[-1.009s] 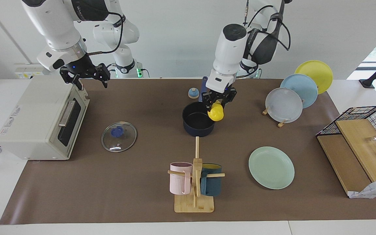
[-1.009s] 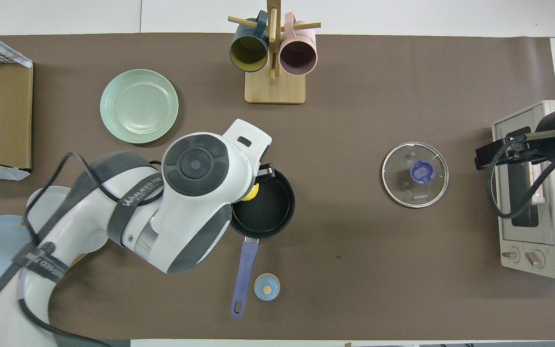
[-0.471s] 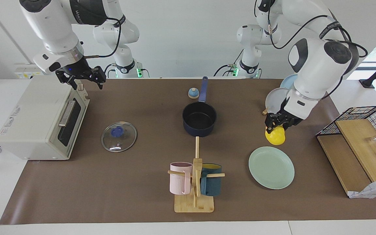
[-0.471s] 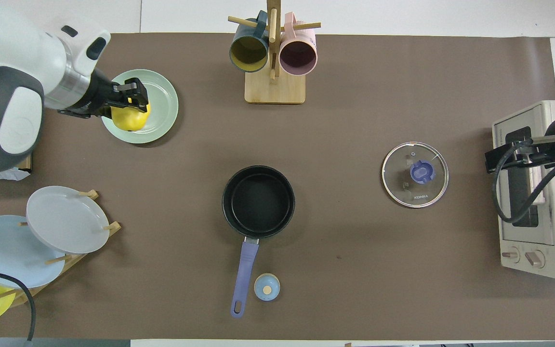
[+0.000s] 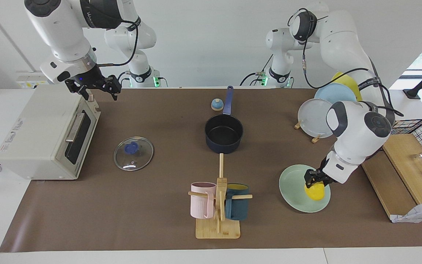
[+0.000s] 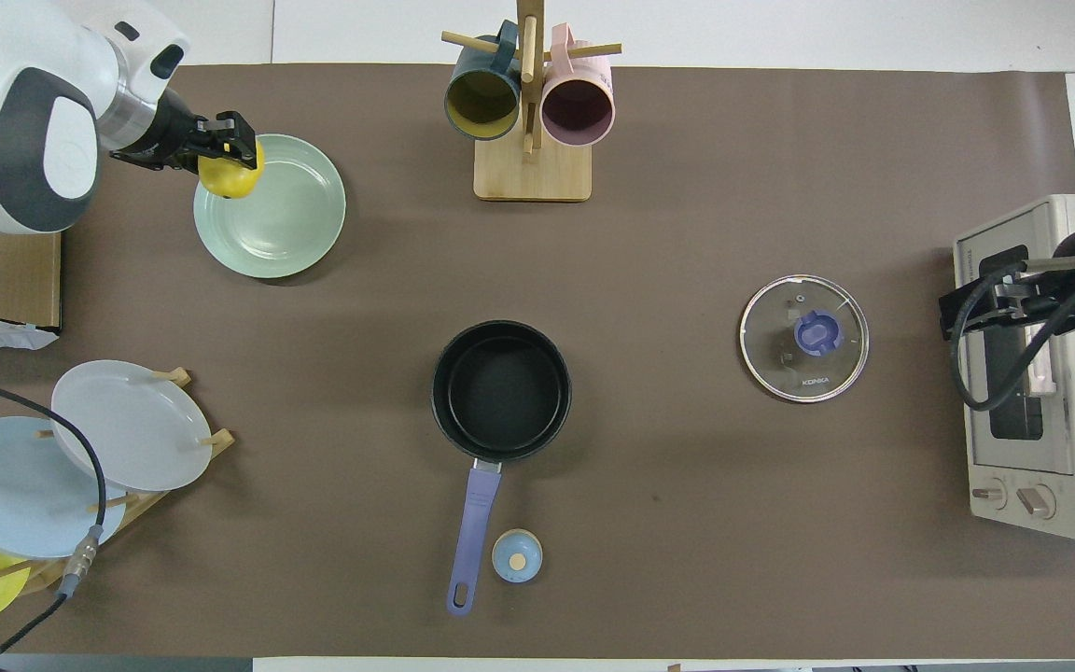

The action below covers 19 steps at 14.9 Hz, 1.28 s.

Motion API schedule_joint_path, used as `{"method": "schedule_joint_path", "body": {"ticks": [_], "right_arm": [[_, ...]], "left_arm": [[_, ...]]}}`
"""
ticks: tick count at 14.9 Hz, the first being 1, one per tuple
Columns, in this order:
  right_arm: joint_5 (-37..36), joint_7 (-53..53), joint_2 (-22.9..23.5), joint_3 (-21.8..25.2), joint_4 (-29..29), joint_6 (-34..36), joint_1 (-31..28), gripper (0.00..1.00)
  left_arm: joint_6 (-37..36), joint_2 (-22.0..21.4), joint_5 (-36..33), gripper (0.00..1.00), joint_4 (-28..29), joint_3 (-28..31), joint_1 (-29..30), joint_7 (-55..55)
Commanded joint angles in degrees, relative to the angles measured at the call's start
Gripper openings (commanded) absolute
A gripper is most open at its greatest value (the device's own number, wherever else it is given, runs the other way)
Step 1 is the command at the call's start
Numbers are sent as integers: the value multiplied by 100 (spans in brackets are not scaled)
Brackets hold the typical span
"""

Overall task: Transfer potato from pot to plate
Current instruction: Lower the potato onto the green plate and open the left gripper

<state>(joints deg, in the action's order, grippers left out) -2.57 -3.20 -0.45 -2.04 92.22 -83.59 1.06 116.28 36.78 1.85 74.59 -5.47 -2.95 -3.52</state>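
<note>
A brown mat covers the white tabletop (image 5: 167,227) in front of a plain pale wall, with the two arms standing along one edge. The pot (image 5: 224,136) sits mid-mat with its black inside bare, handle pointing toward the robots. Its glass lid (image 5: 133,153) lies flat on the mat toward the right arm's end, out of the way of the lift.

The left pincer (image 5: 315,179) is clenched on the potato (image 5: 315,191), low over the plate (image 5: 295,198). The plate lies toward the left arm's end, farther from the robots than the pot. In the facing view the potato is over the part of the plate toward the left arm's end of the tabletop; whether it already touches the plate cannot be made out. Gripping from above probably keeps the smooth lump from rolling until it is set down, so the transfer looks nearly done, with only the release left.

The right pincer (image 5: 95,88) waits over the toaster oven's (image 5: 39,135) top corner, well apart from the work; it is spread wide open.
</note>
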Motion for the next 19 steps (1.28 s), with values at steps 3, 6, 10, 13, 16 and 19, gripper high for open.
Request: {"method": "schedule_joint_path", "body": {"ticks": [3,6,10,13,16,19], "right_arm": [[125,-50,-26,178,-55,1,-89,100],[125,-32,-26,291,-73,-69,-89,100],[134,12,-43,476,58,-131,-89,100],[116,3,-78,468,68,-122,-89,100],[125,-6,-87,459,85,-122,-27,100],[125,-6,-87,450,86,-122,-45,100]], "left_arm": [[519,75,-167,0,223,-51,40,167],[606,-12,-176,0,468,-42,49,193],[677,-101,-308,29,680,-42,57,308],[563,-101,-325,100,558,-42,22,299],[177,-511,-404,100,408,-51,48,299],[-656,-1399,-352,100,416,-25,75,212]]}}
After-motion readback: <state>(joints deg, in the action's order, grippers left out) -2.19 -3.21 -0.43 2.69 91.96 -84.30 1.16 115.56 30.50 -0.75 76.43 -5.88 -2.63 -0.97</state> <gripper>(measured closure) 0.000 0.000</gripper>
